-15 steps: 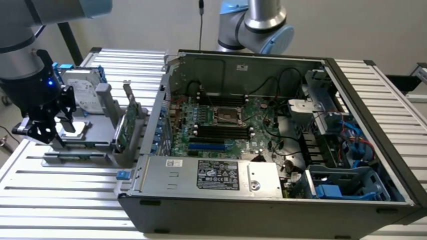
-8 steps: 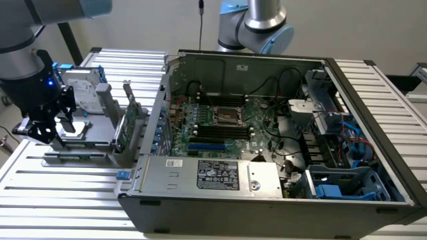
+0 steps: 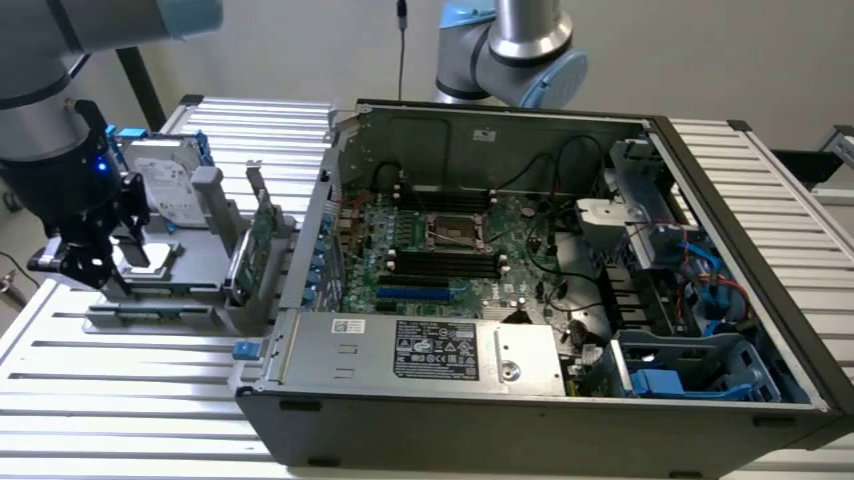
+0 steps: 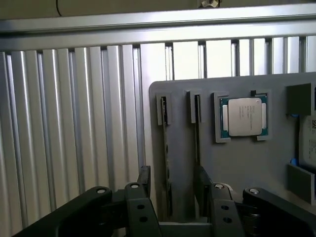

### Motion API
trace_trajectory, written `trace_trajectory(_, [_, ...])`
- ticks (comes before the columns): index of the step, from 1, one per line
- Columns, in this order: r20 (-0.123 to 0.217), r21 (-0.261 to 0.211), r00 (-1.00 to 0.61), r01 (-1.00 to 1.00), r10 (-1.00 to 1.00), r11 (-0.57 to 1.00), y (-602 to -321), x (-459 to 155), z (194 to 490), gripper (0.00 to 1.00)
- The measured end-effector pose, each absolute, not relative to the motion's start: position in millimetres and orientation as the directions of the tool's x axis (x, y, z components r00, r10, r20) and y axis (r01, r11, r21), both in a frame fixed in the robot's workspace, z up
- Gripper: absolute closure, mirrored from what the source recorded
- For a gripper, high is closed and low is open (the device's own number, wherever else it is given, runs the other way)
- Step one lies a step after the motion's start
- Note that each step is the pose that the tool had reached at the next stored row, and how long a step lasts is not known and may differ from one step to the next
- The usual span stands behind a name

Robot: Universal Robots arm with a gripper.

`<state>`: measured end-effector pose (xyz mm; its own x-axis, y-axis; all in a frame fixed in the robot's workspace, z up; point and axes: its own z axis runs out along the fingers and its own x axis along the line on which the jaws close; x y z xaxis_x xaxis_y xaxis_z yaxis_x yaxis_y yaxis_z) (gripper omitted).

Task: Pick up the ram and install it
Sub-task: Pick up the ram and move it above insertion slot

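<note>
In the exterior view the black pincer (image 3: 114,262) hangs over the grey plastic parts holder (image 3: 187,292), near the edge of the slatted metal worktop (image 3: 120,400) on the exterior view's left, beside the open black computer case (image 3: 534,410). In the wrist view the pincer (image 4: 173,177) stands apart, astride the thin green ram stick (image 4: 168,158) upright in a holder slot. Nothing is gripped, so pick-up and installing both remain.

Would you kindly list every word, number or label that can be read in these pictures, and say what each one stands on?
Nothing can be read with certainty.
Black label on the power supply: print too small to read.
The white sticker beside it: too small to read.
Label on the hard drive: blurred.
Print on the processor: blurred.
</note>
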<state>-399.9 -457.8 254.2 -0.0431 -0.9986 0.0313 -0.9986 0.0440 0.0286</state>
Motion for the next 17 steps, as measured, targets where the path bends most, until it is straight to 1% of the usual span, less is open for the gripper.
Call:
trace_trajectory(12, [0.030,0.029,-0.032,-0.999,-0.999,0.033,-458.1,-401.8,233.0,0.52])
trace_trajectory(17, [0.023,0.029,-0.032,-0.999,-0.999,0.033,-459.7,-403.7,224.4,0.52])
